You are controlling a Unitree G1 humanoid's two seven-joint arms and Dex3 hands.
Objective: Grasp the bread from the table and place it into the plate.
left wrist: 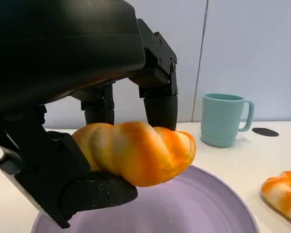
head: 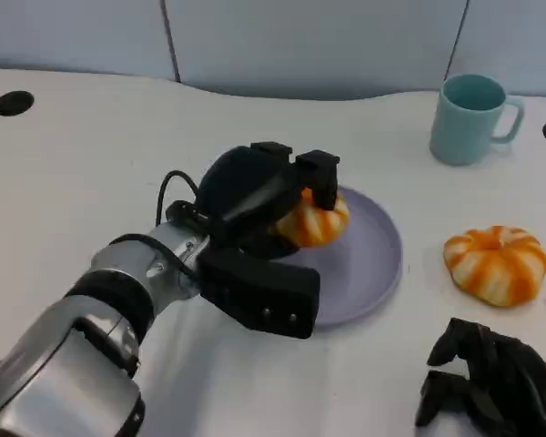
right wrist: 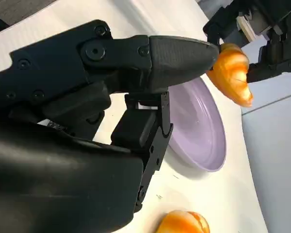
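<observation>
**Bread over the plate**

You're on a white tabletop [head: 91, 164] against pale wall panels [head: 309, 41]. Count one purple plate [head: 373, 264], one teal mug [head: 469, 118], two breads. Your left hand [head: 255, 205] fingers grip one bread [head: 317, 221] just above the plate; a second bread [head: 496, 262] lies beside it. Right hand [head: 491, 378] fingers curl, holding nothing.

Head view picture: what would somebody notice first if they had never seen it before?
Probably the big black left hand in the middle, holding an orange-and-white bread roll just above the purple plate. Next, a second bread roll lying on the white table to the right of the plate, with a teal mug standing behind it.
</observation>
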